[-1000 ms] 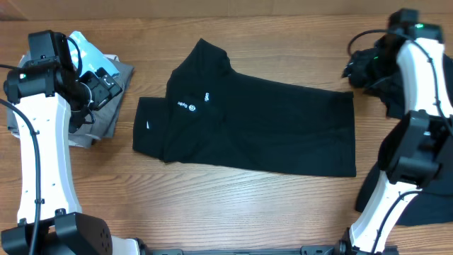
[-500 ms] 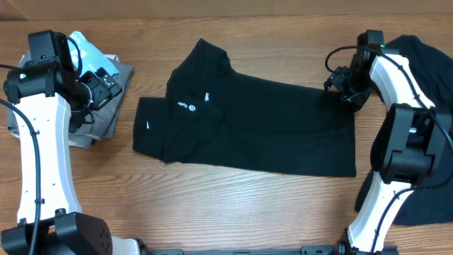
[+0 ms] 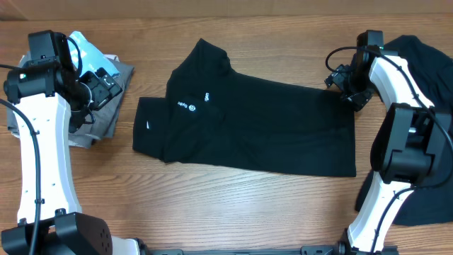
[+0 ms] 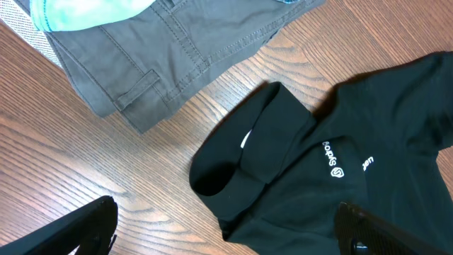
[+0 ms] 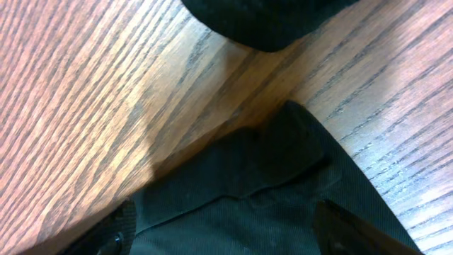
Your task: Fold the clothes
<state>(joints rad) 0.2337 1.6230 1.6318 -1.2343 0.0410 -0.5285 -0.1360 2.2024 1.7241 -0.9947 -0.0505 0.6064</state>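
Black short-sleeved collared polo shirt (image 3: 262, 124) lies spread mid-way across the tabletop (image 3: 233, 212), collar toward the left edge. Right jaws gape wide astride its far right corner. Left jaws, wider still, hang over a grey folded garment (image 3: 106, 117), apart from it.

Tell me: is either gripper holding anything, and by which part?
Nothing is held. The right gripper stands open over a corner of the polo shirt; the left gripper hangs open too.
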